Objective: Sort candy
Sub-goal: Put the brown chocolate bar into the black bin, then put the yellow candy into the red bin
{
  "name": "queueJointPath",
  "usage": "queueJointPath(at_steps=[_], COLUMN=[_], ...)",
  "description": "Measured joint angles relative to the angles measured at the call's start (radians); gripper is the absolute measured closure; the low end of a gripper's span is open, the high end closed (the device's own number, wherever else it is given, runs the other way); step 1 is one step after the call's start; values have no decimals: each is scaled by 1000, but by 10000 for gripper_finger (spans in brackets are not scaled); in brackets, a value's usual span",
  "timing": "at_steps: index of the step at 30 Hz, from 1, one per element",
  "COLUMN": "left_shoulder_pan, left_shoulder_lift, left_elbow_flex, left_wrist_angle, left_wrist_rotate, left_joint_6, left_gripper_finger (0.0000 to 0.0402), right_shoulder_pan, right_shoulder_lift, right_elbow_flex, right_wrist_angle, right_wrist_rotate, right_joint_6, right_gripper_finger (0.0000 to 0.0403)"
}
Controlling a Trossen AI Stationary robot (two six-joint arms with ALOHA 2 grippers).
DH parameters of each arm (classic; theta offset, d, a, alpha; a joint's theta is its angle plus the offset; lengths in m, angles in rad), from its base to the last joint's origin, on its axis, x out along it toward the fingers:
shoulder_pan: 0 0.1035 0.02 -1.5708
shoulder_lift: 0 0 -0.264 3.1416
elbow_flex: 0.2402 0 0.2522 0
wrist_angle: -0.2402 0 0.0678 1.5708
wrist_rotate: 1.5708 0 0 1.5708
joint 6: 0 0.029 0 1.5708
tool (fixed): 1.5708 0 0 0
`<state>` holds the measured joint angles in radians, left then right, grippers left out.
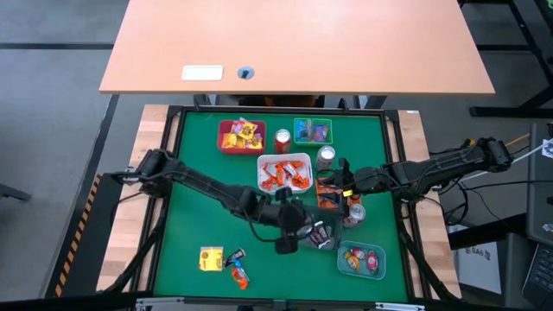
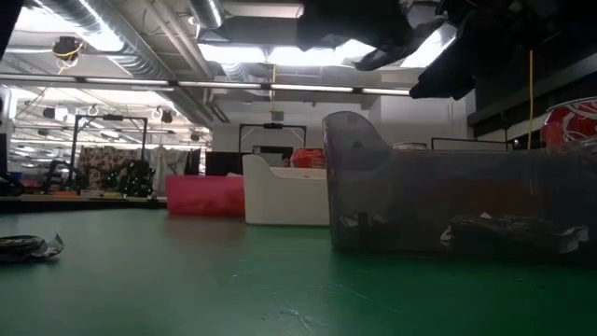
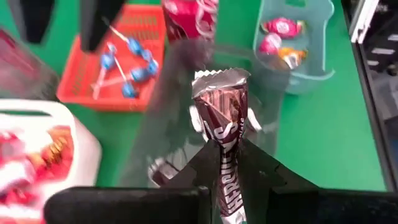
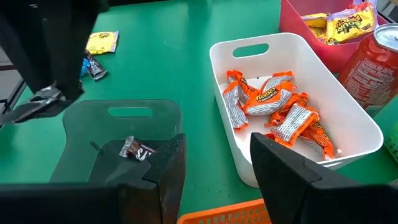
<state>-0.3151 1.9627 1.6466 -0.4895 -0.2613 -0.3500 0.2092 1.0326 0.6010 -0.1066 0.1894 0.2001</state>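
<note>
My left gripper (image 1: 292,235) is shut on a dark brown wrapped candy (image 3: 221,121) above the near-left end of a clear grey tray (image 1: 321,235). Dark candies lie inside that tray. My right gripper (image 4: 214,168) hangs open over the orange tray (image 1: 333,194), touching nothing. Orange candies (image 4: 273,106) fill the white tray (image 1: 284,173). A yellow candy (image 1: 211,258), a dark one (image 1: 233,256) and an orange one (image 1: 239,276) lie loose on the green mat at the near left. My left gripper pinches the brown candy between its two fingers by one end of the wrapper (image 3: 225,163). The candy runs along the fingers and sticks out past them, its crimped silver end (image 3: 221,78) free. The fingers slant down toward the table's right. The candy is lifted clear, over the clear tray.
A red tray (image 1: 240,136) with yellow candy and a green tray (image 1: 312,131) stand at the back. A teal tray (image 1: 361,259) with pink sweets sits near right. Soda cans (image 1: 282,140) (image 1: 325,156) (image 1: 354,212) stand between the trays.
</note>
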Motion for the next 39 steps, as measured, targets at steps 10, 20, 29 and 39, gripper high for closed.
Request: queueJointPath(at_steps=[10,20,29,39], left_shoulder_pan=[23,6,-23,-227], left_shoulder_lift=[0,-2,-2,-2], left_elbow_flex=[0,0,0,-65], left_wrist_angle=[19,-163,-505,-641], left_wrist_rotate=[-1,155,326,332], left_joint_6=[76,84,-119,-293], left_gripper_finger=[294,244,246,247], right_shoulder_pan=[0,0,0,0], right_shoulder_lift=[0,0,0,0], right_elbow_flex=[0,0,0,0], right_wrist_angle=[0,0,0,0], right_wrist_rotate=[0,0,0,0], right_joint_6=[0,9,10,13], right_gripper_finger=[224,224,224,224])
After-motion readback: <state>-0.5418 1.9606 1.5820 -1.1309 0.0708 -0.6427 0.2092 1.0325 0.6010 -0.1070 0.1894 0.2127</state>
